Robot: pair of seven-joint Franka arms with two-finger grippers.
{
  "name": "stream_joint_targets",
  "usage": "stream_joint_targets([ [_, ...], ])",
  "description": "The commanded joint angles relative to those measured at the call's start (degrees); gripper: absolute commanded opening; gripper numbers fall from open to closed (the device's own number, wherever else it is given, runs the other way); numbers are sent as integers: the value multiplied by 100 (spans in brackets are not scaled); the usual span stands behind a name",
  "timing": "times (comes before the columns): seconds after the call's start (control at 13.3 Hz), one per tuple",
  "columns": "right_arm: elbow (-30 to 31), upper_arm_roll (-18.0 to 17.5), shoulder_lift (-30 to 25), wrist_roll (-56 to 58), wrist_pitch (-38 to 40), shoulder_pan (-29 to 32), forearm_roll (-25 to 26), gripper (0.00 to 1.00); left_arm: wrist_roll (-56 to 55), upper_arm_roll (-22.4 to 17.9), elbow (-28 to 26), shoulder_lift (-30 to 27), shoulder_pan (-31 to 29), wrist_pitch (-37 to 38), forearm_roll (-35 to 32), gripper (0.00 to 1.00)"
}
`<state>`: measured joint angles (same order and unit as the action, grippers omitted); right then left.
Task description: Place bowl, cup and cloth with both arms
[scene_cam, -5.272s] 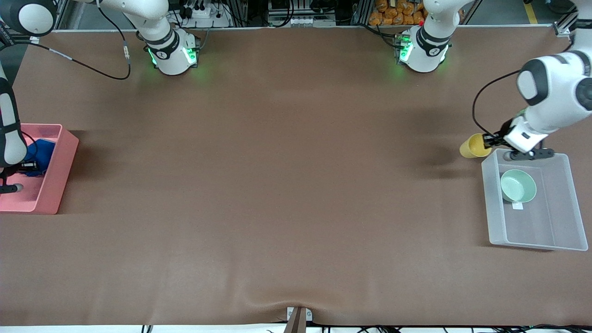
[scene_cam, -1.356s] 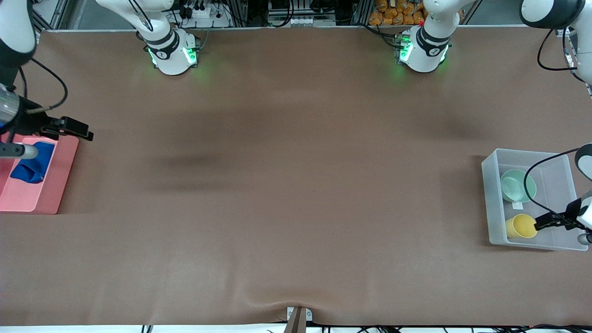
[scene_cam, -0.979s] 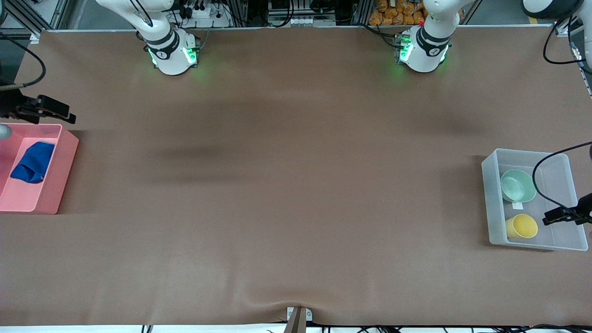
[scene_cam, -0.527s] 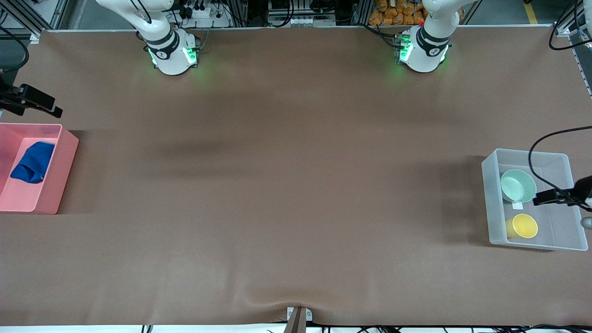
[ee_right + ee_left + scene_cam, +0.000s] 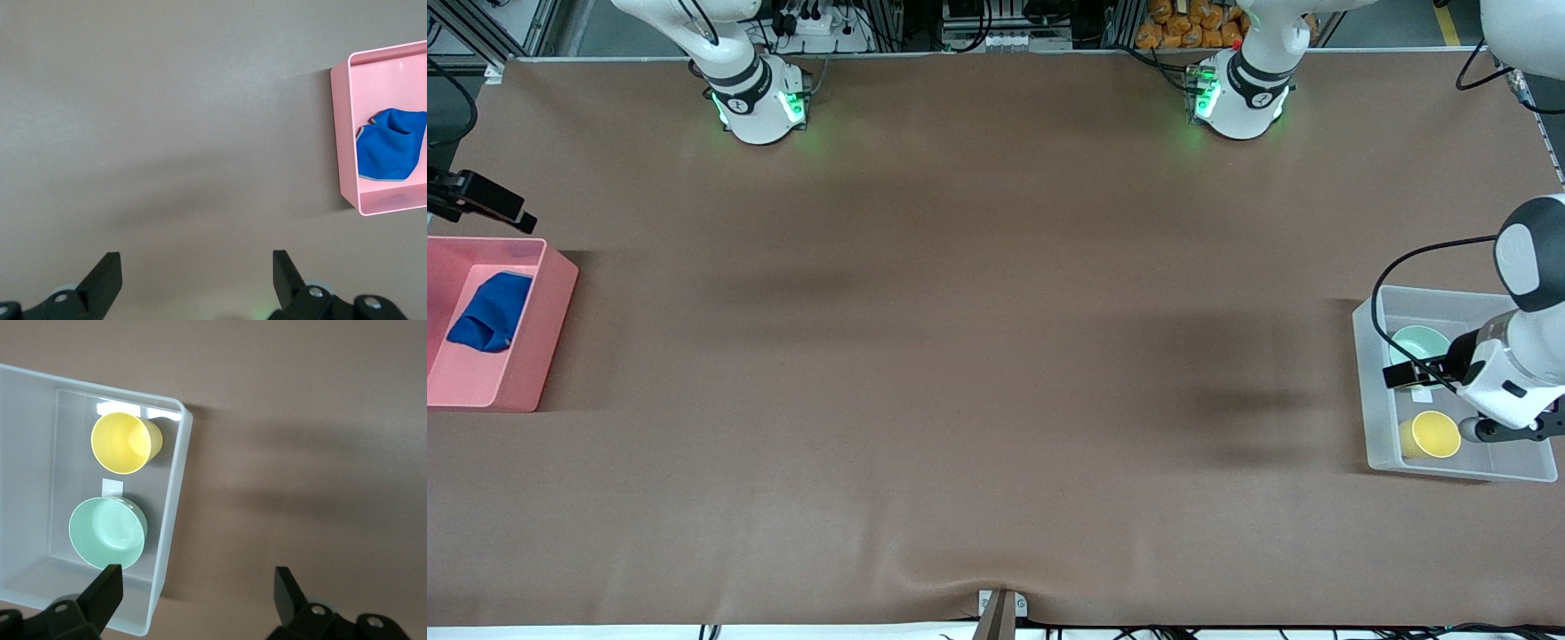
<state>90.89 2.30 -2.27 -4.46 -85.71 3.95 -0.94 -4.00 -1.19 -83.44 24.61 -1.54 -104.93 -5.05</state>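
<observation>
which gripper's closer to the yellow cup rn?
Left. The left gripper hangs open over the clear bin that holds the cup, by the bowl. The right gripper, also open, is at the pink bin's end of the table.

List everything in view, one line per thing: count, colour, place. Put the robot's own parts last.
bowl: one, pale mint green, in the clear bin, farther from the front camera than the cup
cup: one, yellow, upright in the clear bin beside the bowl
cloth: one, bright blue, crumpled in the pink bin
clear bin: one, translucent white, at the left arm's end of the table
pink bin: one, pink, at the right arm's end of the table
table: one, brown covering
left end effector: one, black, open and empty, over the clear bin's rim beside the bowl
right end effector: one, black, open and empty, over bare table beside the pink bin
</observation>
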Motion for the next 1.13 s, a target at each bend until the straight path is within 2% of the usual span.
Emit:
stream_joint_targets([
  [0.0,52,-71,-45,162,-24,45,76,100,-75,-250,-198,-420,286,192,-14,100],
  [0.23,87,-63,-36,341,-51,45,76,100,39,-241,-478,-973,303,473,311,100],
  [0.68,113,-63,-54,349,-24,45,76,100,338,-188,-1665,-2379,391,491,487,100],
  [0.9,61,-71,-45,349,45,45,76,100,461,-179,-1737,-2645,391,824,487,100],
  [1.05,-140,-63,-19,315,247,54,76,100,514,-223,-1344,-2488,400,790,513,100],
])
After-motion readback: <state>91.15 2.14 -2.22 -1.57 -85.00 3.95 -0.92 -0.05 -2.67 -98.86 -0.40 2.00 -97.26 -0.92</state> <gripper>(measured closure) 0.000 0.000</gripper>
